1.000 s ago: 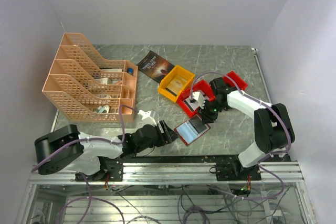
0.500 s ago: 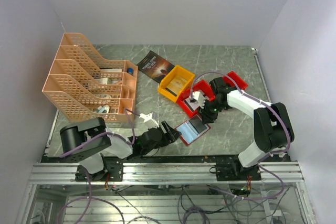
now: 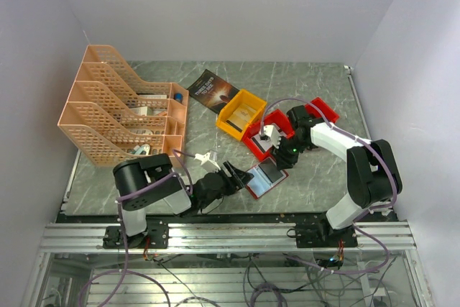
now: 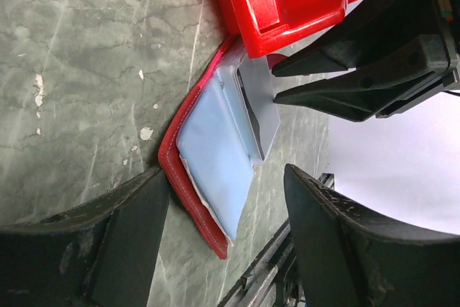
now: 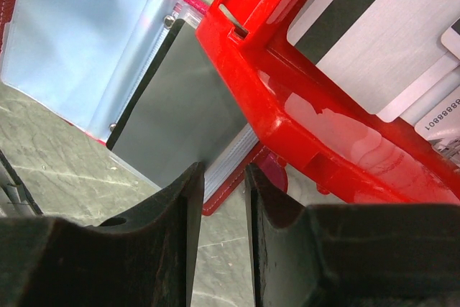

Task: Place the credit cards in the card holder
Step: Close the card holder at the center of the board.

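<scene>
You have the holder [image 3: 264, 176] lying open, low in the middle of the top view. The cards [image 5: 374, 41] sit in the red bin [image 5: 287, 113], but it looks like one is already in the holder, with the rest left to move. Your left gripper [image 4: 224, 177] gapes wide around the holder's corner. Your right gripper [image 5: 223, 177] is nearly pinched, and you cannot tell if it holds anything.
</scene>
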